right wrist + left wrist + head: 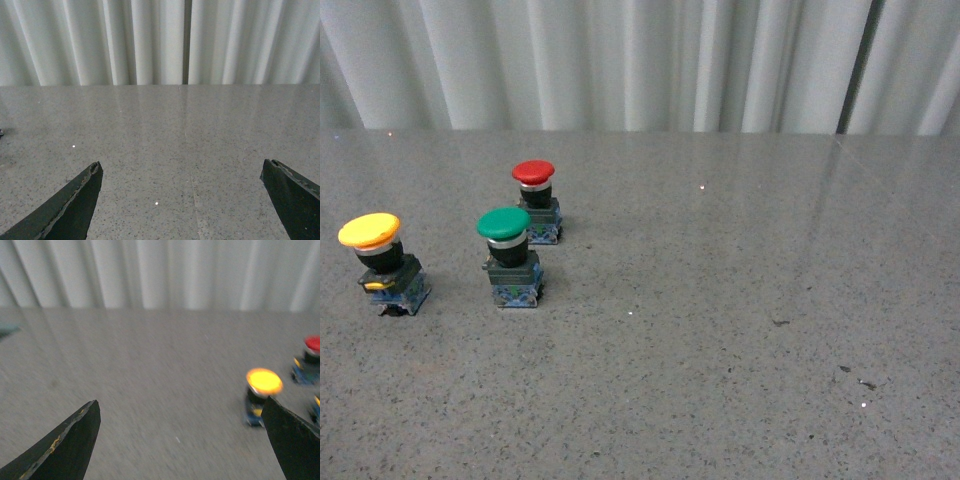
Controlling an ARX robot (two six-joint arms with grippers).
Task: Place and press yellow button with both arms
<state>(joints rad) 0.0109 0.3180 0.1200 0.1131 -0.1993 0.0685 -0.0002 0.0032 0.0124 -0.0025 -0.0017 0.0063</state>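
Observation:
The yellow button [380, 262] stands upright at the far left of the grey table, with a round yellow cap, black neck and blue-bottomed base. It also shows, blurred, in the left wrist view [263, 390], just ahead of one black finger. My left gripper [180, 412] is open and empty, over bare table beside the button. My right gripper [181, 172] is open and empty, over bare table with no button in its view. Neither arm shows in the front view.
A green-capped button [510, 255] stands right of the yellow one, and a red-capped button [537, 200] stands behind it; the red one also shows in the left wrist view [310, 360]. White curtain folds [640, 60] hang behind the speckled table [740, 330].

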